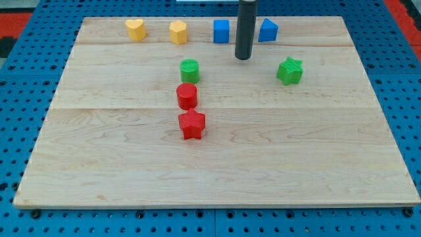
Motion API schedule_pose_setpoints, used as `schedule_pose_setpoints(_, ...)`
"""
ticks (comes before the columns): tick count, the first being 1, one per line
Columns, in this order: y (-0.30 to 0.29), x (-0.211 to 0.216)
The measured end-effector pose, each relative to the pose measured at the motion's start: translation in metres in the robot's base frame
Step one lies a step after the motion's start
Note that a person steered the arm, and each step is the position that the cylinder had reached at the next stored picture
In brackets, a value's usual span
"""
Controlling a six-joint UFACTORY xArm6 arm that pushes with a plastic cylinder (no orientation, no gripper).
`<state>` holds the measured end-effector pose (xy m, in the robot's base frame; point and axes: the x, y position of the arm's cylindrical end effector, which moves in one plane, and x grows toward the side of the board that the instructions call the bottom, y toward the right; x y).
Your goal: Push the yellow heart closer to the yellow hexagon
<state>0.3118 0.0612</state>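
Note:
The yellow heart [135, 29] sits near the view's top left of the wooden board [217, 171]. The yellow hexagon [178, 31] stands a short gap to its right. My tip [243, 58] is the lower end of a dark rod at the view's top centre. It is well right of the yellow hexagon, between the blue cube [222, 31] and the blue triangular block [268, 29], and touches no block.
A green cylinder [189, 70], a red cylinder [187, 96] and a red star [192, 124] form a column at the centre. A green star [290, 70] lies at the right. A blue pegboard [26, 72] surrounds the board.

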Motion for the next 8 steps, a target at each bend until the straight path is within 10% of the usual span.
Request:
schedule_pose_setpoints(6,-0.34,-0.001)
schedule_pose_setpoints(8,-0.288,-0.062)
